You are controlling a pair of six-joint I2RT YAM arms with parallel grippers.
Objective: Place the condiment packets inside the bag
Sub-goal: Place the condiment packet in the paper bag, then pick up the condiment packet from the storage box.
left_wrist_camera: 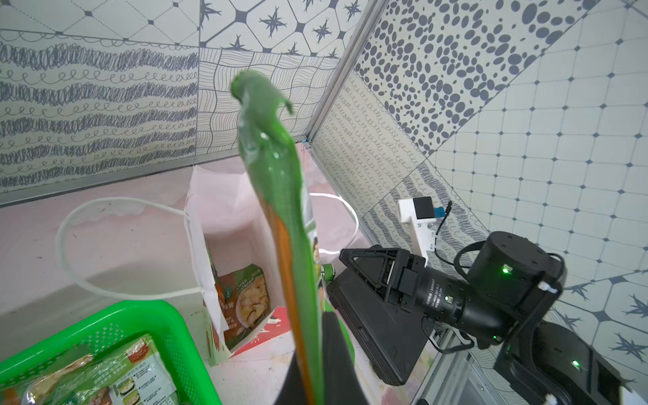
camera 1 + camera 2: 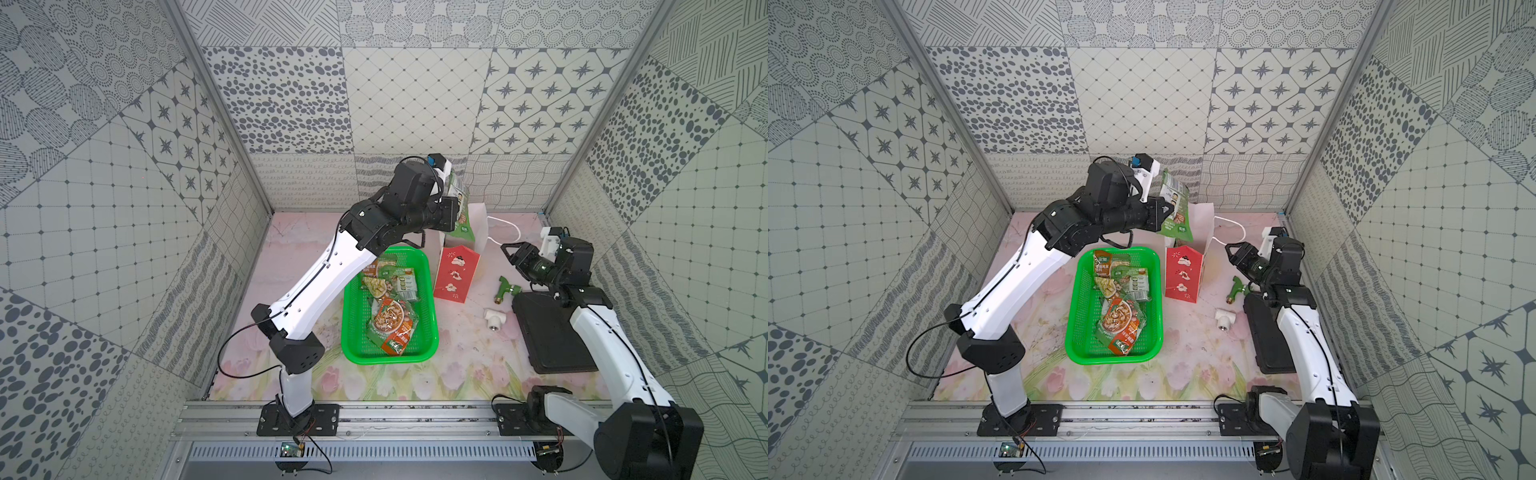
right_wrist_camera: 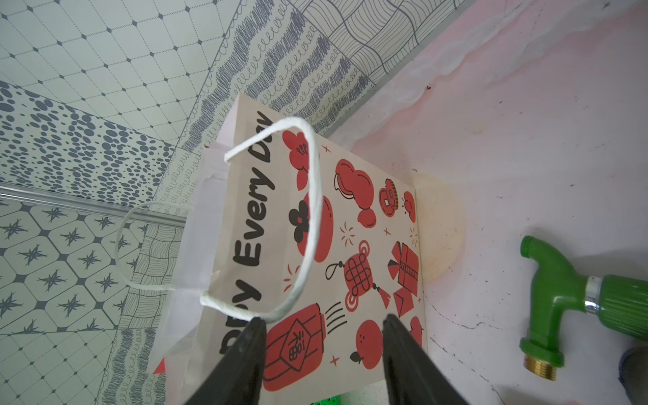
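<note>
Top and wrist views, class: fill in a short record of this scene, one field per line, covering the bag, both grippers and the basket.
Bag: upright, open, one packet inside
Left gripper: shut on a condiment packet, raised at the bag's mouth
Right gripper: open, empty, beside the bag
Green basket: holds several packets
Bystanders: green tap fitting, white pipe fitting, black flat case

Over the bag [image 2: 455, 274] mouth, blocked by hanging packet [image 2: 463, 218]; flanked by basket [image 2: 348, 328] and right tool [image 2: 509, 253].
</note>
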